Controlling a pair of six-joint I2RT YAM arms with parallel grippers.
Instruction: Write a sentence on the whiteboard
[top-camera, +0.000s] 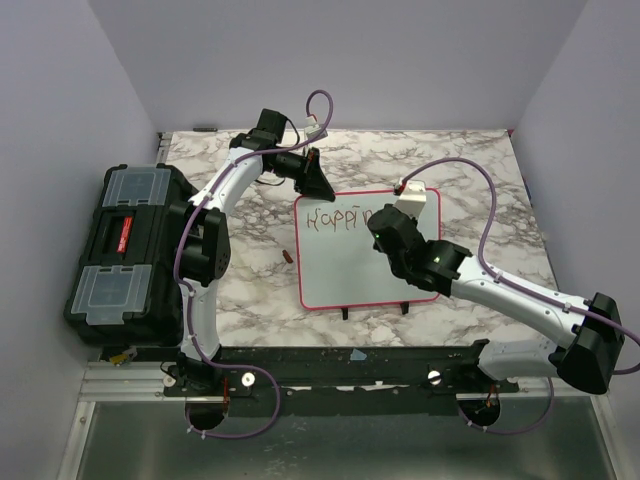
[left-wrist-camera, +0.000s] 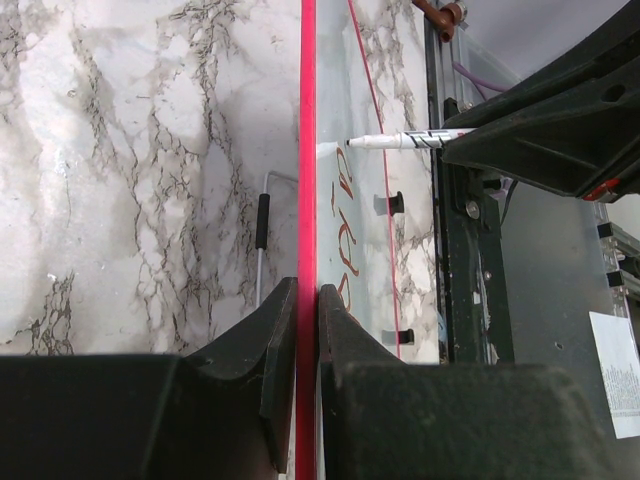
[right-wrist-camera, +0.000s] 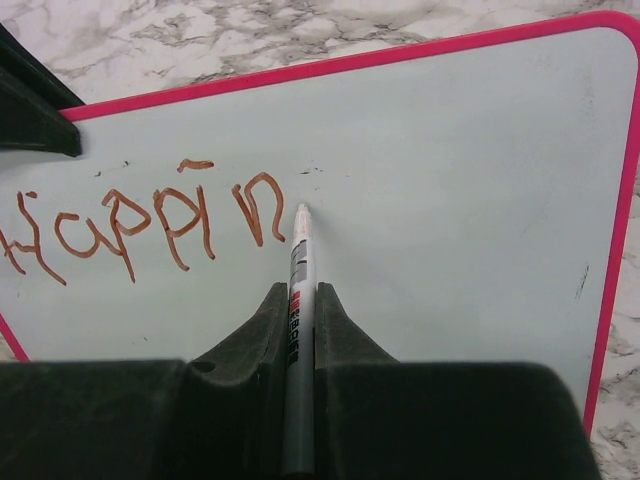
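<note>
The whiteboard (top-camera: 350, 270), white with a thin pink-red frame and two black feet, stands propped up on the marble table. My left gripper (top-camera: 322, 187) is shut on its top edge, near the left corner; in the left wrist view the pink frame (left-wrist-camera: 307, 150) runs between my jaws (left-wrist-camera: 308, 300). My right gripper (top-camera: 385, 222) is shut on a white marker (right-wrist-camera: 298, 300), its tip touching the board just right of the lettering. The sentence (right-wrist-camera: 140, 222) reads "Happin" in red-brown, and also shows in the top view (top-camera: 338, 219).
A black toolbox (top-camera: 128, 250) with clear lid compartments sits at the table's left. A small red marker cap (top-camera: 287, 257) lies left of the board. A thin metal rod with a black sleeve (left-wrist-camera: 262, 225) lies on the marble beside the board's edge.
</note>
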